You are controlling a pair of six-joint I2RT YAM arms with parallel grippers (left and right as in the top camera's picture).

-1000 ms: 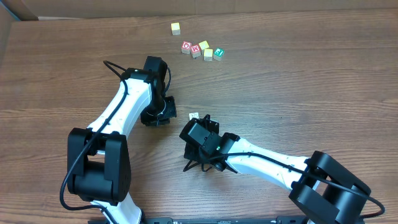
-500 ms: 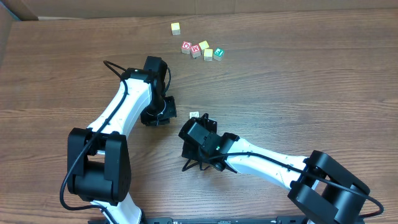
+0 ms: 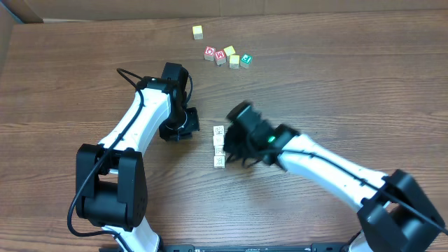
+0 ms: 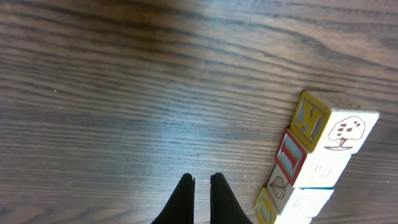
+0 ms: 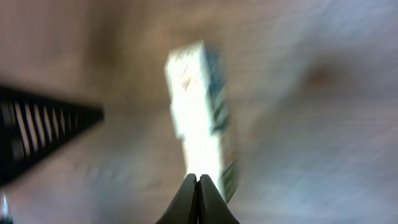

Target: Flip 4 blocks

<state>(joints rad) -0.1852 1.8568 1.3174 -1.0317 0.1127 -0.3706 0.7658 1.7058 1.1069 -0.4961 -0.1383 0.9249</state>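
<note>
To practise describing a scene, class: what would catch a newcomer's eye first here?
A short column of pale lettered blocks lies on the wooden table, with the shut left tool beside it and the shut right tool pointing at it. A loose cluster of coloured cubes sits near the far edge, one yellow cube apart.

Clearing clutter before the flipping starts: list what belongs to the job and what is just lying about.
Job:
- row of four cream blocks

Lying about:
- lone yellow cube
- cluster of five coloured cubes
</note>
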